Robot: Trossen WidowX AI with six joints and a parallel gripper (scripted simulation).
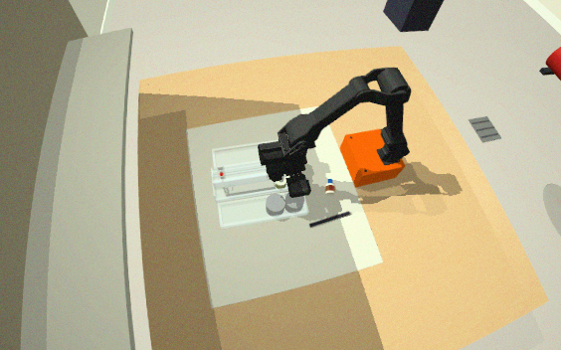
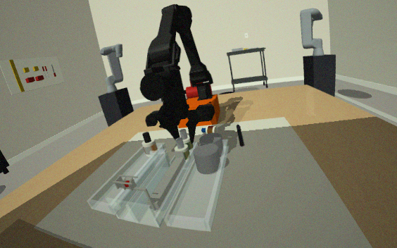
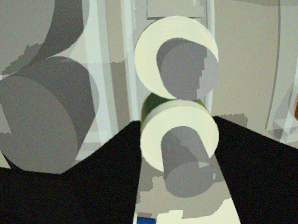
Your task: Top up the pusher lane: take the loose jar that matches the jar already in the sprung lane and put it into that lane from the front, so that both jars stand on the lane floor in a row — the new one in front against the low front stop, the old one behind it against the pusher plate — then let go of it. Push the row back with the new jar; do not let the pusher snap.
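My gripper is shut on a jar with a white shoulder, a grey cap and a green body. It holds the jar upright at the front end of the sprung lane, the middle clear channel. The matching lane jar stands directly behind it; the two look very close, but contact cannot be told. A grey plate shows behind the lane jar in the wrist view. The held jar's base and the low front stop are hidden, so its height above the lane floor cannot be told.
Two grey cylinders stand in the tray beside the lane. A black-capped jar stands at the other side. A small blue-capped bottle and a black rod lie on the mat.
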